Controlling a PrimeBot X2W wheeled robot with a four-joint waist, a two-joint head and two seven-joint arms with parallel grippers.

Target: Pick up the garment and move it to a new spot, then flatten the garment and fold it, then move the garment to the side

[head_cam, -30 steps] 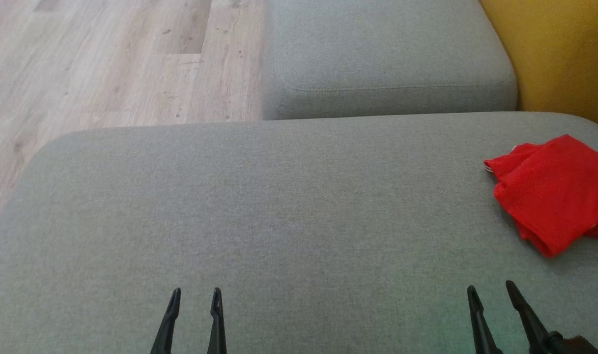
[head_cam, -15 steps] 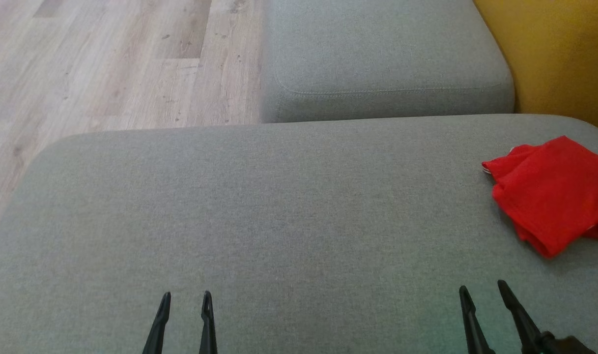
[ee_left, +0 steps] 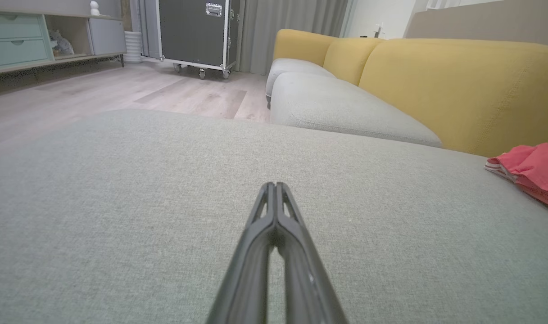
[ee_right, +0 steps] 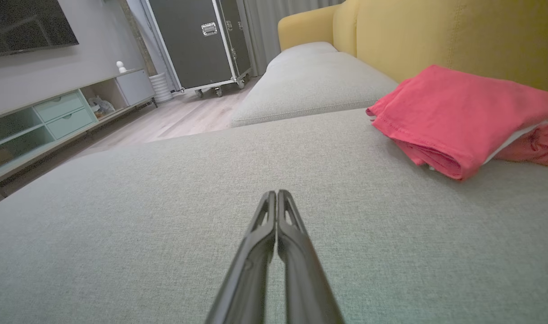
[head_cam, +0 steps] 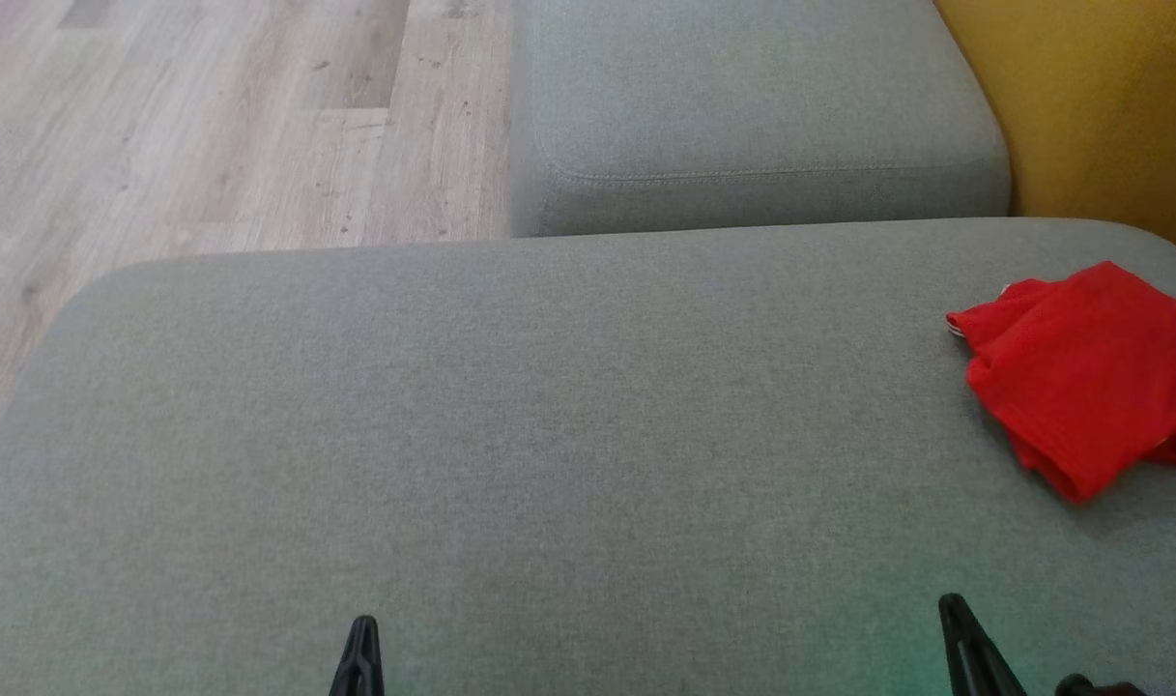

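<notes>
Kid: Where is the red shirt (head_cam: 1080,377)?
Helper: Folded at three o'clock on the gray cushion (head_cam: 549,435), off to the side, so the middle is free.
Kid: And the claws?
Helper: Both pressed together, holding nothing: left claw (head_cam: 361,633) at seven, right claw (head_cam: 955,619) at five. The job looks done.
</notes>
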